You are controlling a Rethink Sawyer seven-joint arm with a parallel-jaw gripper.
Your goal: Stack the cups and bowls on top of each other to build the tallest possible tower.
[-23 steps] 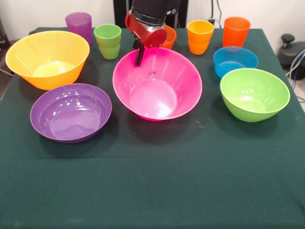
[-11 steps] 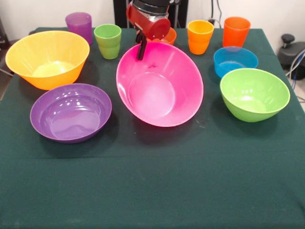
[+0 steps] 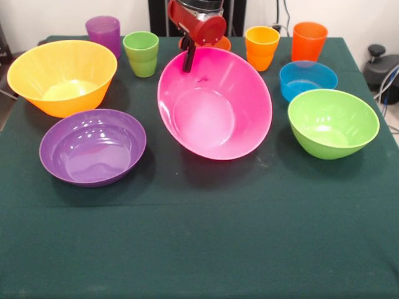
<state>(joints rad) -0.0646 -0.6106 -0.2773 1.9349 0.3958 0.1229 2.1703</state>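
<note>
hanging tilted below the end effector [image 3: 187, 61], pink bowl [image 3: 215, 106] pinched by its far rim.

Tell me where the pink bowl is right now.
In the front view the pink bowl is mid-table, tilted toward the camera with the gripper on its far rim, between the purple bowl on its left and the light green bowl on its right.

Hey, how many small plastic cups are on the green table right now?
5, all along the far edge: glossy purple plastic cup far left, light green plastic cup beside it, an orange cup partly hidden behind the gripper, yellow-orange plastic cup and orange plastic cup to the right. More may hide behind the arm.
</note>
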